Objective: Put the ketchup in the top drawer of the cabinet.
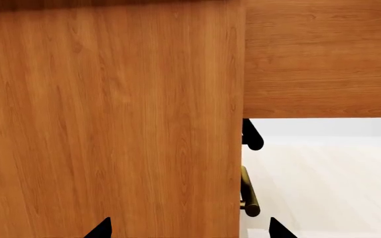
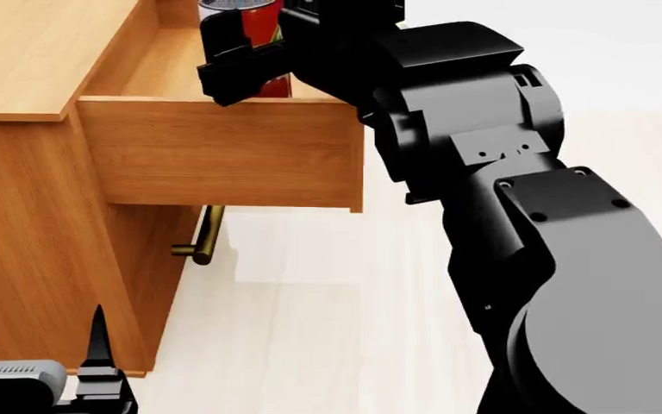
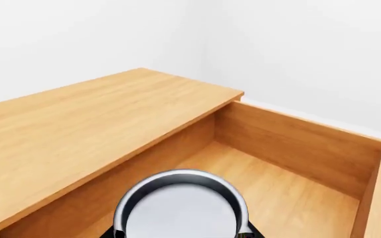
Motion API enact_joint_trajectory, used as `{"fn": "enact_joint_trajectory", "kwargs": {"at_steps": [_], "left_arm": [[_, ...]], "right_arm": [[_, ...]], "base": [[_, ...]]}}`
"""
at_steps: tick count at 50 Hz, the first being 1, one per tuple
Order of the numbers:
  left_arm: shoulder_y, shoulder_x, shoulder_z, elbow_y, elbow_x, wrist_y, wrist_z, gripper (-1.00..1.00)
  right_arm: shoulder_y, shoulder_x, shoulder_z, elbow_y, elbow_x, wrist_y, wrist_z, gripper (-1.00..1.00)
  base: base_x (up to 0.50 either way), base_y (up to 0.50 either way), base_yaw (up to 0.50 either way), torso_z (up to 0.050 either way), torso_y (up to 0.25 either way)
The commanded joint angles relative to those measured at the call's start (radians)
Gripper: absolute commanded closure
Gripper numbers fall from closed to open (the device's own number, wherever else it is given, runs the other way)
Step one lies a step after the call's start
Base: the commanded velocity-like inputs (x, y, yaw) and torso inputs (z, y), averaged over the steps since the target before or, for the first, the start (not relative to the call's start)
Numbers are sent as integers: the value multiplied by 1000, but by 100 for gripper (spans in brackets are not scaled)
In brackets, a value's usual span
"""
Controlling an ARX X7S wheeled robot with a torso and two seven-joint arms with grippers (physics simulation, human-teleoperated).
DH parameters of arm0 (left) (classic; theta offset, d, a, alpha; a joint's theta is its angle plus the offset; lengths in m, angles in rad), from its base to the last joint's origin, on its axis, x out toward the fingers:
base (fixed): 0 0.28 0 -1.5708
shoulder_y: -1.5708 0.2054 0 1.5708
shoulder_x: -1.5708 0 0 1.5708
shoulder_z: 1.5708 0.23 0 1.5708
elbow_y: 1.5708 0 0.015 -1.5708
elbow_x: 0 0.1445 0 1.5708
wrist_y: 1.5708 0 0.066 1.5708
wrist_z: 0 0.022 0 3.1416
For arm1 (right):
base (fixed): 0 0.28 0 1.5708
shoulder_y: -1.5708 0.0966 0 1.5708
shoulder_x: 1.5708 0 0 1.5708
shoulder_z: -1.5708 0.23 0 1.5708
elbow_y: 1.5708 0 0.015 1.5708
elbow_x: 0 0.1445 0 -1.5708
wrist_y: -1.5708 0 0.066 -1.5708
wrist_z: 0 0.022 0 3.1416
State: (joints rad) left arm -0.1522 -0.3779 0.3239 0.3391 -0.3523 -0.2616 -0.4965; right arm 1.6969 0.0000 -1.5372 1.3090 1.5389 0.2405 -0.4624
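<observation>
One ketchup tin (image 2: pixel 265 34) was seen, gripped by the right hand (image 2: pixel 256 65) and held above the open top drawer (image 2: pixel 221 159) of the single cabinet (image 2: pixel 32 216), whose inside showed bare wood. The left hand (image 2: pixel 34 345) was held low beside the cabinet, fingers parted, gripping nothing.

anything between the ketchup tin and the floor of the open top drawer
Nothing visible. The red-labelled, silver-lidded ketchup tin, held by the right gripper, is above the pulled-out orange-brown wooden top drawer, whose visible floor is bare wood.
</observation>
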Motion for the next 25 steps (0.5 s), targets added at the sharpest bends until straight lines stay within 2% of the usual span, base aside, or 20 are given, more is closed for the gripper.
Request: {"fn": "enact_joint_trajectory", "kwargs": {"at_steps": [1,4,5,25], "left_arm": [[0,-1,1,-2,-2,3,-2,-100],[0,-3,1,0,-1,3,-3,-100],[0,-2,1,-3,-1,6,-2,-100],[-3,-5,6,-4,-1,7,-5,-100]], "right_arm": [[2,0,21,0,-36,-9,-7,100],[4,0,24,0,-37,-7,-7,100],[6,0,23,0,-38,-9,-5,-100],[-11,0,91,0,-107,-18,9,-100]], "base": [[0,0,0,0,0],[0,0,0,0,0],[0,0,0,0,0],[0,0,0,0,0]]}}
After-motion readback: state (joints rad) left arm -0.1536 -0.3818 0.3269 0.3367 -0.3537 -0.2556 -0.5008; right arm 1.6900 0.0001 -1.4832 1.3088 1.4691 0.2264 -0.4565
